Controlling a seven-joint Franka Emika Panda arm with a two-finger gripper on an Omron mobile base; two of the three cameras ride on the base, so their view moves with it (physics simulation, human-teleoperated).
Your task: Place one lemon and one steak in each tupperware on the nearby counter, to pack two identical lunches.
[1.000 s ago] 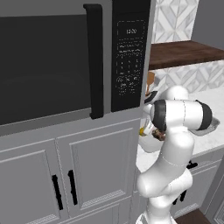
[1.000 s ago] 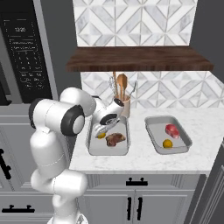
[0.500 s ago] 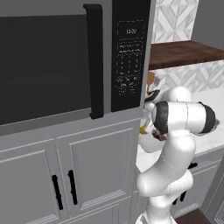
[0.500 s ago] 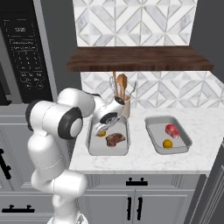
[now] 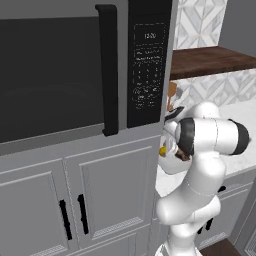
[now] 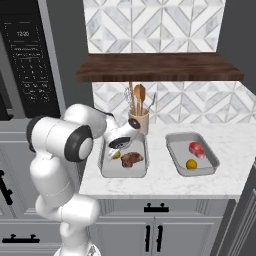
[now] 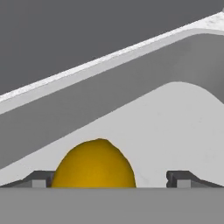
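Releasing the lemon (image 7: 93,164) into the left tray (image 6: 105,169) was judged the step in hand. The hand (image 7: 111,178) stood low over that tray with its fingers (image 7: 40,179) spread wide and nothing clamped; the lemon lay on the tray floor at about 7 o'clock in the hand view, closer to one finger than the other. Whether it touched that finger could not be told.

In the right base view the lemon lay just beside the steak (image 6: 132,159), at its 9 o'clock. The right tray (image 6: 211,159) held a second steak (image 6: 197,148) with a second lemon (image 6: 191,164) at its 7 o'clock. Both trays stood on the white bench (image 6: 160,183), so the packing appeared all but complete.

Recommended practice: lift the hand straight up, fingers kept wide, so that neither nudges the lemon toward the steak or rim, then clear the utensil pot (image 6: 139,121) at the tray's 12 o'clock.

Each tray's long axis ran from 12 to 6 o'clock, the right one skewed slightly. The lemon appeared near-round; no pointing end could be made out.
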